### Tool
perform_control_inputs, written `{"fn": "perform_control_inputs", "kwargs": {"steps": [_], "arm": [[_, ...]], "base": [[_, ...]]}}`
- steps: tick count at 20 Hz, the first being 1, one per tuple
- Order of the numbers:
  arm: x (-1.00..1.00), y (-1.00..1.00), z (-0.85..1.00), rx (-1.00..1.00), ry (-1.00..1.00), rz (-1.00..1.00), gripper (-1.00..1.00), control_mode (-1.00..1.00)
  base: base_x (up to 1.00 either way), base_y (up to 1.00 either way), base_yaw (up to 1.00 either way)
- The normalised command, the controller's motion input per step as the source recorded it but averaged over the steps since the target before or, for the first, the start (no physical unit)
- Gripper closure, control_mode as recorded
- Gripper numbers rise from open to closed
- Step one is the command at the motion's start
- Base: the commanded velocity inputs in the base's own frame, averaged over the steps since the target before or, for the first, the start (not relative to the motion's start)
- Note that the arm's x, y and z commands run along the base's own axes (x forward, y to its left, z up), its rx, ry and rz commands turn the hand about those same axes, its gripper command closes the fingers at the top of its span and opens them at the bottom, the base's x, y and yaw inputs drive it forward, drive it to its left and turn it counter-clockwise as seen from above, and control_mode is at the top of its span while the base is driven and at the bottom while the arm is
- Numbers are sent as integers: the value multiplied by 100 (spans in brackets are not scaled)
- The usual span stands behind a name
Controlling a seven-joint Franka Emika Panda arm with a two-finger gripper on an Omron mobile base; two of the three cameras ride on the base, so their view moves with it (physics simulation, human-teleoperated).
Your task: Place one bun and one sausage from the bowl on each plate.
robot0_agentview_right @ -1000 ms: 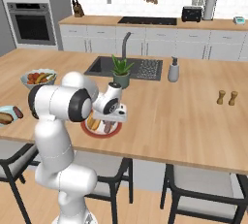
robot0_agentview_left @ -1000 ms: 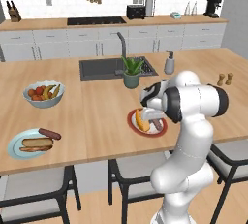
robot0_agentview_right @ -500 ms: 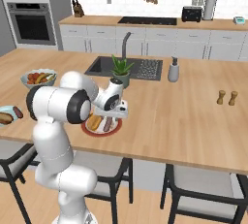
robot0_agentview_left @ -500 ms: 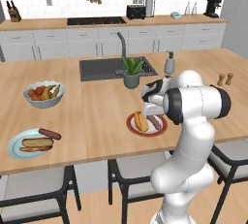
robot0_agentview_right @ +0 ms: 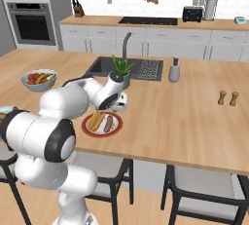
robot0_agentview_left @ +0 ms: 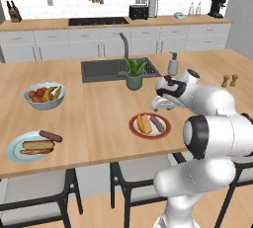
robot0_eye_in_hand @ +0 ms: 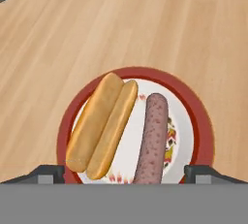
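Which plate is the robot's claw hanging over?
The white plate with the red rim, under the claw. The light blue plate lies far off, near the counter's edge.

Wooden island (robot0_agentview_left: 99, 113), inset sink (robot0_agentview_left: 106, 69), white cabinets (robot0_agentview_left: 74, 42).

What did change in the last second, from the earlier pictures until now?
The gripper let go of the sausage and rose off the red-rimmed plate, back toward the plant. Its fingers are apart, with nothing between them. The sausage lies on that plate beside the yellow bun. The blue plate with its bun and sausage, and the fruit bowl, stayed put.
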Motion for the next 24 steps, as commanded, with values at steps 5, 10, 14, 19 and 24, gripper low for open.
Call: {"fn": "perform_control_inputs", "kwargs": {"steps": [5, 10, 14, 19, 24], "arm": [[-78, 1, 100, 30, -21, 0, -100, -100], [-90, 0, 100, 23, -24, 1, -100, -100], [-74, 0, 97, 42, -12, 4, -100, -100], [-68, 0, 84, 50, -10, 7, -100, -100], [-58, 0, 75, 53, -6, 7, -100, -100]], "base": [[0, 0, 0], [0, 0, 0], [0, 0, 0], [0, 0, 0], [0, 0, 0]]}}
